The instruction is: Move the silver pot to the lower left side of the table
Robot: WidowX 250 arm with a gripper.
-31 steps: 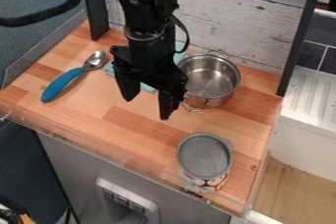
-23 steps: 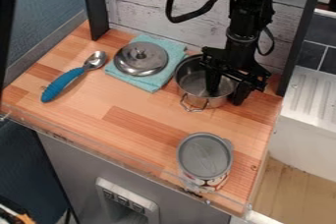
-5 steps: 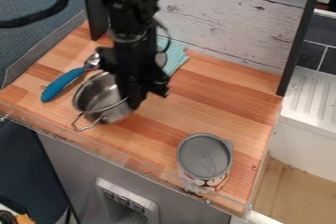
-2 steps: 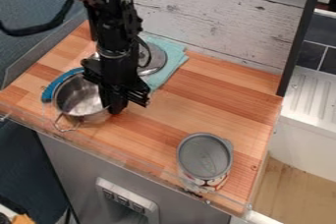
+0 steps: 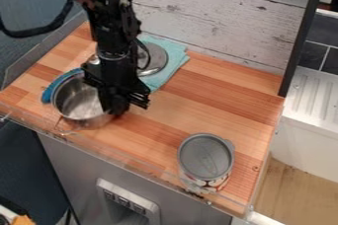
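Since the frames of a few seconds ago, the round silver metal pot point(image 5: 78, 101) has travelled from the back right of the wooden table point(image 5: 211, 95), by the wall, to the table's left front, and the black two-finger gripper point(image 5: 113, 109) has come across with it; against the latest earlier frame, the pot has shifted only slightly. It is now at the lower left of the table as the camera sees it, close to the front edge. The fingers are closed on the pot's wall at its right side, hiding part of the rim there. The pot has its open mouth facing up, with a thin rolled rim, a smooth curved wall and a shiny inside that catches pale, blurry reflections. A thin wire loop handle sticks out from its near side, faint against the front edge. The pot covers part of the spoon with the ridged blue handle point(image 5: 48, 92), whose colour shows along the pot's far left side. Behind the arm, a round silver lid point(image 5: 157, 60) lies on a folded light-teal cloth point(image 5: 174, 61). A cylindrical can with a grey top point(image 5: 206, 157) stands upright at the front right, well apart from the pot.
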